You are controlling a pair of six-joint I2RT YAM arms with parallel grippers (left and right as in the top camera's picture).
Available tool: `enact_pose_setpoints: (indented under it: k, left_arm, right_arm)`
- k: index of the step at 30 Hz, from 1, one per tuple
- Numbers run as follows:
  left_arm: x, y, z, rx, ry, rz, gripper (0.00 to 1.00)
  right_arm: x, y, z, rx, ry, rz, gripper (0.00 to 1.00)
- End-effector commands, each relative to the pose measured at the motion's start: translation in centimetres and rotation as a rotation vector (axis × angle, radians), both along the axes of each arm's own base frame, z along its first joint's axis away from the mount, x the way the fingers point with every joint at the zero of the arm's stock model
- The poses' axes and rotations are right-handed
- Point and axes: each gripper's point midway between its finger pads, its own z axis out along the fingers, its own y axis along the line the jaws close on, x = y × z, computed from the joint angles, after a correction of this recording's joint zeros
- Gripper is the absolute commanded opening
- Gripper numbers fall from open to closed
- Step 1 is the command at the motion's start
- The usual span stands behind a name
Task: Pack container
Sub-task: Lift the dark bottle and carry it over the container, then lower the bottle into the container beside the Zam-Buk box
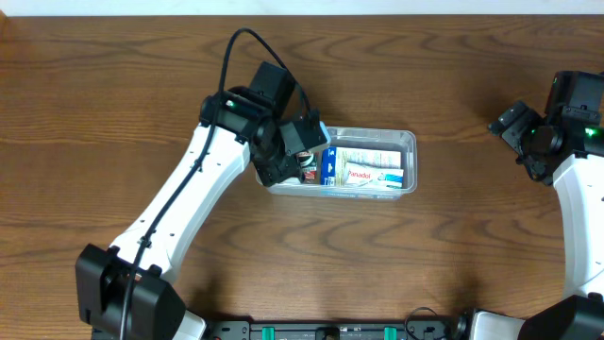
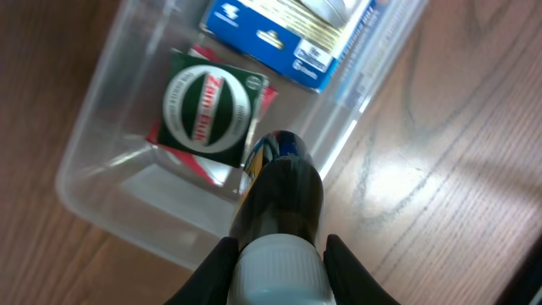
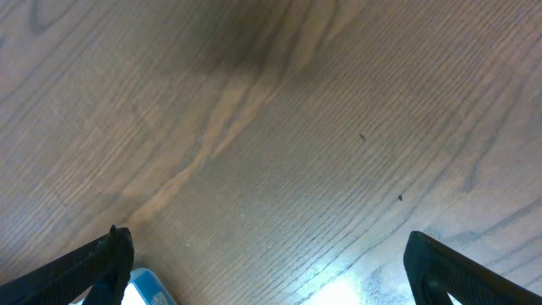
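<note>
Left claw (image 2: 278,273) is pinching a dark bottle (image 2: 279,191), hanging over the container (image 2: 89,182) just below it; boxes (image 2: 207,106) are lying inside, so packing is probably nearing completion; right claw (image 3: 269,250) is idling, spread

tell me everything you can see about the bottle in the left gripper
The bottle is small, dark and glossy, probably glass or hard plastic, with a white cap and a blue and yellow label showing at its far end. The left gripper clamps it at the cap, between both fingers. It points base-first, tilted, into the end of the container, beside a red and green box. Whether its base touches the floor there cannot be told.
</note>
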Motion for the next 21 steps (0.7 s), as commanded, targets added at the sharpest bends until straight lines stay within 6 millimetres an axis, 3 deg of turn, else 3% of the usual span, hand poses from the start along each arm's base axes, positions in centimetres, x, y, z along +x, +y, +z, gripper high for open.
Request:
enact_pose_setpoints:
  k: [1,7,21]
  left_arm:
    - [-0.8,-0.7,-0.1,-0.017,0.007,-0.031,0.15]
    - [-1.1,-1.6,-1.1,-0.021,0.0,-0.057,0.14]
    - [-0.9,-2.0,-1.1,-0.028,-0.015,-0.067,0.15]
  right_arm:
    - [0.0,-0.4,0.2,-0.001,-0.004,-0.017,0.99]
    - [0.0,-0.4,0.2,-0.001,-0.004,-0.017,0.99]
    - [0.0,-0.4,0.2,-0.001,-0.004,-0.017,0.99]
